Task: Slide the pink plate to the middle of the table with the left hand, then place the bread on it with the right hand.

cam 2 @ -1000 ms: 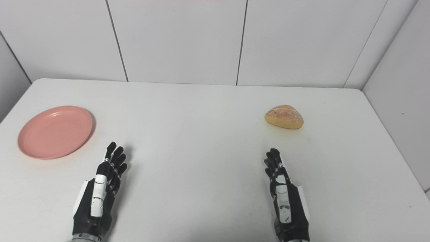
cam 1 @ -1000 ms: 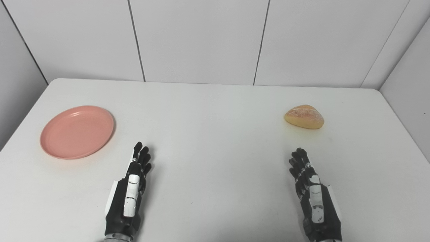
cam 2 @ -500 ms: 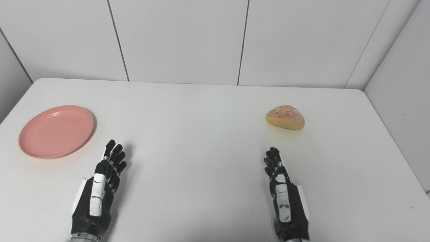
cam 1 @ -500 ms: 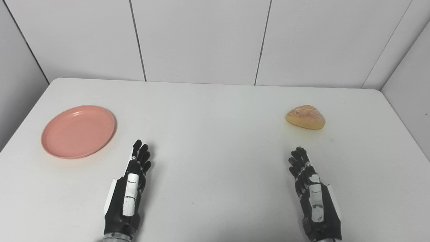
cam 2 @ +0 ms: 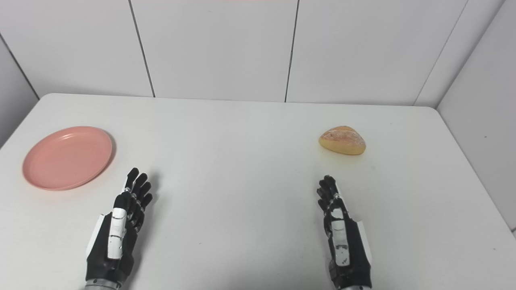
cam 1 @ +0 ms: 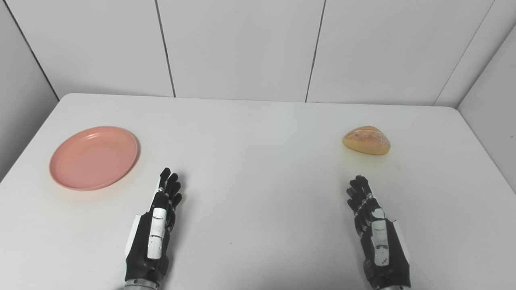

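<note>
Both hands empty, fingers straight: left hand [cam 1: 155, 225] flat at 5 o'clock of plate [cam 1: 93, 157] for sliding, right hand [cam 1: 377, 235] at 6 o'clock of bread [cam 1: 366, 140].

bright, even light | soft faint shadows | sharp | no glare

A white table [cam 1: 258, 133] with rounded far corners stood against pale panelled walls. On its left side lay a pink plate [cam 1: 93, 157], empty and flat on the surface. On the right side, well apart from the plate, a golden bread roll [cam 1: 366, 140] sat directly on the tabletop
</note>
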You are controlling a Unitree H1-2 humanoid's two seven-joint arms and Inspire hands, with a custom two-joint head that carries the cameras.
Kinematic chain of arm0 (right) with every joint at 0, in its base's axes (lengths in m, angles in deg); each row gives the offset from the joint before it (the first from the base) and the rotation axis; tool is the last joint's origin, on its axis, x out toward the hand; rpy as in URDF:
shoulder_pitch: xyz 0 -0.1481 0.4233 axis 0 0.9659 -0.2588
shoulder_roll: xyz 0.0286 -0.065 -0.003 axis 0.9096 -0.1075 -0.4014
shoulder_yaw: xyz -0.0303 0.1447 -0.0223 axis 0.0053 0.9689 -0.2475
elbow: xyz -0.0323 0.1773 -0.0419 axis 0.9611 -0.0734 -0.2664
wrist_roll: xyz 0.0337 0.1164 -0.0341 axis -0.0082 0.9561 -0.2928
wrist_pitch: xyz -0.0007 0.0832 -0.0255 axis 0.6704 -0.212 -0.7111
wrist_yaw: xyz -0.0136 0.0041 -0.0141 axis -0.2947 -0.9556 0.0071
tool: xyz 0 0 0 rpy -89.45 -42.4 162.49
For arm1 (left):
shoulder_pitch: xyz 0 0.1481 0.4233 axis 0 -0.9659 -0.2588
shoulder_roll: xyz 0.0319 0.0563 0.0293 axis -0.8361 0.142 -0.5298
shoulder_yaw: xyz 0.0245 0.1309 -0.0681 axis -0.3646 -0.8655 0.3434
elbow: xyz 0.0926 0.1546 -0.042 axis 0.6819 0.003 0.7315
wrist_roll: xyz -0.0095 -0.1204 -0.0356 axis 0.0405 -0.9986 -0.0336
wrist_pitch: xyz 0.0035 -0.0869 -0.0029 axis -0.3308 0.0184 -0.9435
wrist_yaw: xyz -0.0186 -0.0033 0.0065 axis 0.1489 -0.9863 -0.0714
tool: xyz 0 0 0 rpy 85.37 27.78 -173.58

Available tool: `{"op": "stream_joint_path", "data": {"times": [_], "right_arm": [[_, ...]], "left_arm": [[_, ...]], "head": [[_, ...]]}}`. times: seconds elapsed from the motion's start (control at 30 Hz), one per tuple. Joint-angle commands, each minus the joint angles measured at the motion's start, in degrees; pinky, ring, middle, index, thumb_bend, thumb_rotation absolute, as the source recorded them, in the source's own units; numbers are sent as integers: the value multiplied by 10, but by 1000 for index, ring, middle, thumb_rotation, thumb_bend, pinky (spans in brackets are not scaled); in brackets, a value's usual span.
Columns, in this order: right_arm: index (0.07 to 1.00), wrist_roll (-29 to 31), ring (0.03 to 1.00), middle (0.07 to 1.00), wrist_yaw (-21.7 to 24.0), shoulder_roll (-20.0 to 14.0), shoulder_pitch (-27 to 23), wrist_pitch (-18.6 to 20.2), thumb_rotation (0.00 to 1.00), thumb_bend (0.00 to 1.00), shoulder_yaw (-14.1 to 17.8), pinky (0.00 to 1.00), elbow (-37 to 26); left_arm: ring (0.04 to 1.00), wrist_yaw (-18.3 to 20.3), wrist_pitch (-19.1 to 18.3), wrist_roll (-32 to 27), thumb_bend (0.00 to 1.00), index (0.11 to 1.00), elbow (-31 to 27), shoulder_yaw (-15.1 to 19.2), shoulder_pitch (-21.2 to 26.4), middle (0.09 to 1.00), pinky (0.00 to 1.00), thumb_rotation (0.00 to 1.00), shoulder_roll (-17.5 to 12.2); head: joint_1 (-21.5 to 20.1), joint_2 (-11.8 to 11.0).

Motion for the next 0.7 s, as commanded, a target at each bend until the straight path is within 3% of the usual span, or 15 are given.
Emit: {"op": "stream_joint_path", "data": {"times": [0.0,0.67], "right_arm": [[950,0,961,954,1,1,-5,-3,1000,883,0,1000,-11],[943,0,951,945,1,6,-7,-5,1000,883,-2,1000,-4]], "left_arm": [[1000,6,5,-5,659,1000,-13,-3,-28,1000,1000,1000,-12],[1000,5,12,-1,667,1000,-7,0,-29,1000,1000,1000,-10]], "head": [[1,-1],[-4,-6]]}}
